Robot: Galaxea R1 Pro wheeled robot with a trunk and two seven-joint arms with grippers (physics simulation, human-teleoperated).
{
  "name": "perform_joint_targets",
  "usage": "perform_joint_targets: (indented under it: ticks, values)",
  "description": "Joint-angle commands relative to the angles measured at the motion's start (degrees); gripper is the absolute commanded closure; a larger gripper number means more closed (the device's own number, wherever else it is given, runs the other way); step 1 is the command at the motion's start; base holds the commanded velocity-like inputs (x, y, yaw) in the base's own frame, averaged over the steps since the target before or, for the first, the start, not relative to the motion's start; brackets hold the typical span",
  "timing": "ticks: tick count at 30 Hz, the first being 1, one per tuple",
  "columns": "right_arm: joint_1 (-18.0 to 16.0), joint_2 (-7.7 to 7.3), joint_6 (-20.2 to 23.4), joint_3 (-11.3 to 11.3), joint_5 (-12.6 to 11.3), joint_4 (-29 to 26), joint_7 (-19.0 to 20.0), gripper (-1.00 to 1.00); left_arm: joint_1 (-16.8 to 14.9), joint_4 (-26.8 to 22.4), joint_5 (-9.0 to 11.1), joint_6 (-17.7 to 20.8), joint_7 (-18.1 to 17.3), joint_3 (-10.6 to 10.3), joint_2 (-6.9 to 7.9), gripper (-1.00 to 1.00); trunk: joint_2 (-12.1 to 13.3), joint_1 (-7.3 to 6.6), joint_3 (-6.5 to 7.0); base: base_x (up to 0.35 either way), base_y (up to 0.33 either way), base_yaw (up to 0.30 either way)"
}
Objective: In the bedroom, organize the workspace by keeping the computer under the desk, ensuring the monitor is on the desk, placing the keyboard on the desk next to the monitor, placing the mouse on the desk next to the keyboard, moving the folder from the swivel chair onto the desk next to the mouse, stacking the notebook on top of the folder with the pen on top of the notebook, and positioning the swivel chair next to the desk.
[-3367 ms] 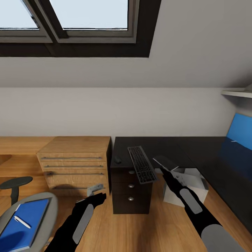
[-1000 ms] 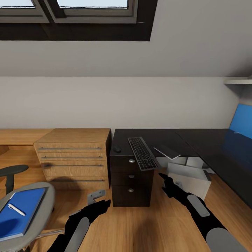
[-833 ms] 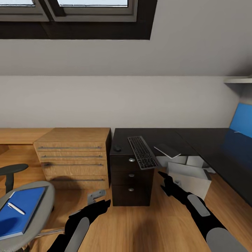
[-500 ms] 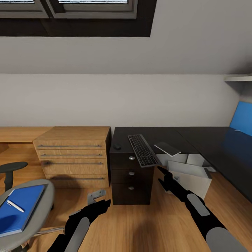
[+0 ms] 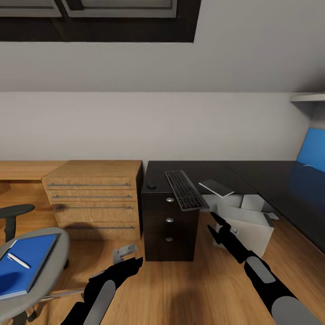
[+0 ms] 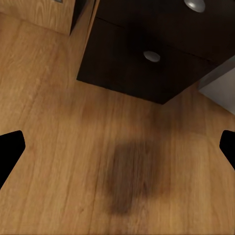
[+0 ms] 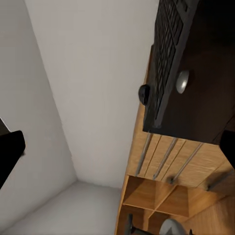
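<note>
The black desk (image 5: 212,170) carries the silver-grey keyboard (image 5: 184,189), whose near end juts past the drawer front. The small black mouse (image 5: 151,184) lies left of it, the dark-grey notebook (image 5: 216,188) right of it at the desk edge. The light-grey computer (image 5: 247,225) stands on the floor under the desk. On the swivel chair (image 5: 49,266) at lower left lies the blue folder (image 5: 25,266) with the pen (image 5: 18,260) on it. My right gripper (image 5: 210,222) is open, just below the keyboard's near end. My left gripper (image 5: 134,262) hangs open over the floor. The monitor is out of view.
A light-wood drawer chest (image 5: 92,198) stands against the desk's left side. The small grey piece in front of it is part of my left arm. The desk's blue back panel (image 5: 313,149) is at far right. Drawer knobs (image 6: 152,56) show in the left wrist view.
The notebook left my right gripper and now rests on the desk edge. That gripper dropped, then moved a little right. The camera has shifted; the left arm stayed.
</note>
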Motion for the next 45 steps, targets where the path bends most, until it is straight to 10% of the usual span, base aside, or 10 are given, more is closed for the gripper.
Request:
perform_joint_targets:
  ticks: [1, 16, 45]
  values:
    - [0.0, -0.13, 0.4, 0.1, -0.6, 0.1, 0.1, -1.0, 0.0, -0.1, 0.6, 0.1, 0.6, -0.1, 0.01, -1.0, -0.4, 0.22, -0.24, 0.0, 0.0, 0.0]
    - [0.0, -0.82, 0.4, -0.2, -0.9, 3.7, 0.0, -1.0, 0.0, 0.0, 0.6, 0.1, 0.6, 0.0, -0.03, -1.0, -6.5, 3.51, -2.94, 0.0, 0.0, 0.0]
    - [0.0, -0.65, 0.1, 0.1, -0.7, 3.5, -0.2, -1.0, 0.0, 0.5, 0.3, 0.0, 0.5, -0.1, 0.15, -1.0, -6.5, 3.51, -2.94, 0.054, 0.0, 0.0]
